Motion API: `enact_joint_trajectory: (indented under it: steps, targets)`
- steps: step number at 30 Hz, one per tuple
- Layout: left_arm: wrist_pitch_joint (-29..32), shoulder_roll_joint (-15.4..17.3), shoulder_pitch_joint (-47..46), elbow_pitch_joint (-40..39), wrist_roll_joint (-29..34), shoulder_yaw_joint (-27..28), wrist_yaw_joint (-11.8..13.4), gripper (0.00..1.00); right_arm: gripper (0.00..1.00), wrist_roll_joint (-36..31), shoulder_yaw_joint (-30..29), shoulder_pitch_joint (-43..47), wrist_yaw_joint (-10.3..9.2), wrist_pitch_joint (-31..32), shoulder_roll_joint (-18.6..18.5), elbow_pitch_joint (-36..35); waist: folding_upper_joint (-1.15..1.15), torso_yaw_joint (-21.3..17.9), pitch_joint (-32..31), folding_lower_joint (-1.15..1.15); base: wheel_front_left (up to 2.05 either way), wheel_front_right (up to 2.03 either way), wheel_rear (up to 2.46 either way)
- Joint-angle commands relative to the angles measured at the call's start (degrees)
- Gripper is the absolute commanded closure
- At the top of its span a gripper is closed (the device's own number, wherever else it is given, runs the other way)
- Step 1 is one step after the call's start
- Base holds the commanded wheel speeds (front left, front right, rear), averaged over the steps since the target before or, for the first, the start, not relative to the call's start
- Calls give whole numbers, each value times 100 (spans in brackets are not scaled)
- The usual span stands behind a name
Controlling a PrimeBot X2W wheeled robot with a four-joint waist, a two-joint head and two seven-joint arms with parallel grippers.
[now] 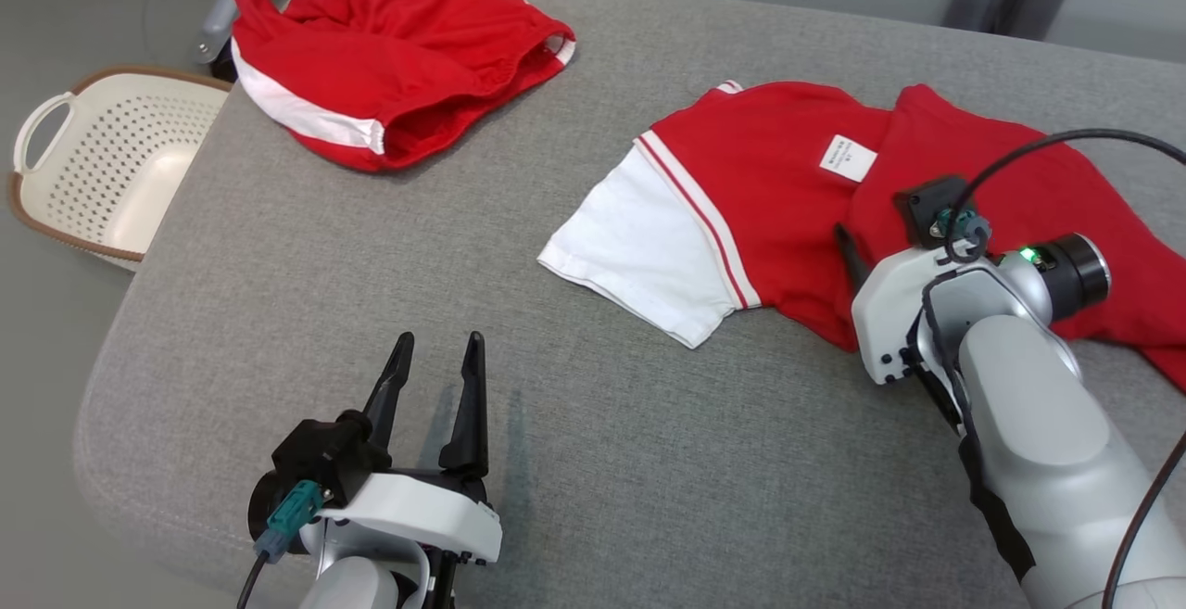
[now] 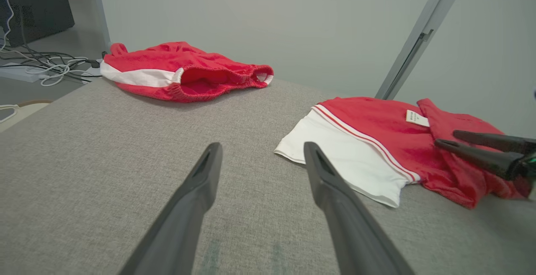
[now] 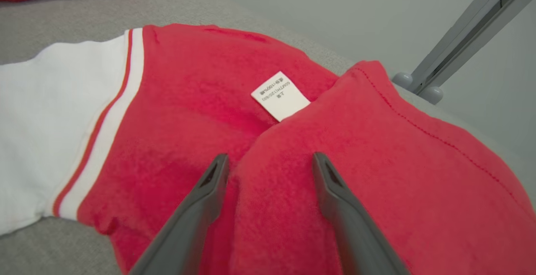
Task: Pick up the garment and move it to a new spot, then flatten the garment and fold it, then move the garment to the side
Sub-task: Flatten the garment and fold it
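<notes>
Over the right half of the grey padded table (image 1: 371, 257), the right gripper (image 3: 268, 162) stands spread, its fingers straddling a fold of the red shirt (image 1: 760, 192); whether the tips touch cloth cannot be told. One white label (image 1: 848, 158) lies just beyond, its print too small to read. The left gripper (image 1: 438, 342), spread and empty, hovers over bare table near the front edge. Two garments lie here: the shirt, and red shorts (image 1: 398, 62) at the far left corner, above one perforated basket (image 1: 120, 164).

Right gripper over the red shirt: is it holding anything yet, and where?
Nothing held. The right gripper is open over the red shirt; the left gripper is open too.
</notes>
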Motion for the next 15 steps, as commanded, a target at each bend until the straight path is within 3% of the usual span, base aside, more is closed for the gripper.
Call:
enact_joint_trajectory:
  steps: [1, 2, 3, 5, 6, 7, 15]
  targets:
    - [-12, 20, -92, -19, -20, 0, 30, 0, 0, -111, -99, -86, 1, 83, -24, 99, 0, 58, 32, 0, 0, 0, 0]
    - [-12, 19, -87, -13, -33, -8, 35, 0, 9, -188, -159, -114, 1, 119, -22, 143, 0, 71, 31, 0, 0, 0, 0]
    - [-12, 19, -81, -5, -41, -11, 37, 0, 52, -234, -211, -129, 1, 148, -18, 189, 0, 81, 26, 0, 0, 0, 0]
    - [-12, 19, -58, 9, -43, -2, 38, 0, 74, -292, -274, -139, 1, 156, -15, 267, 0, 84, 6, 0, 0, 0, 0]
    - [-12, 19, -41, 20, -39, 4, 45, 0, 93, -288, -281, -140, 1, 142, -13, 289, 0, 79, -10, 0, 0, 0, 0]
    - [-12, 19, -24, 30, -32, 9, 50, 0, 100, -261, -283, -140, 1, 113, -13, 298, 0, 67, -29, 0, 0, 0, 0]
    - [-12, 20, 36, 102, 72, 16, -18, 0, 100, 158, -146, 12, 1, -241, -15, 147, 0, -120, -173, 0, 0, 0, 0]
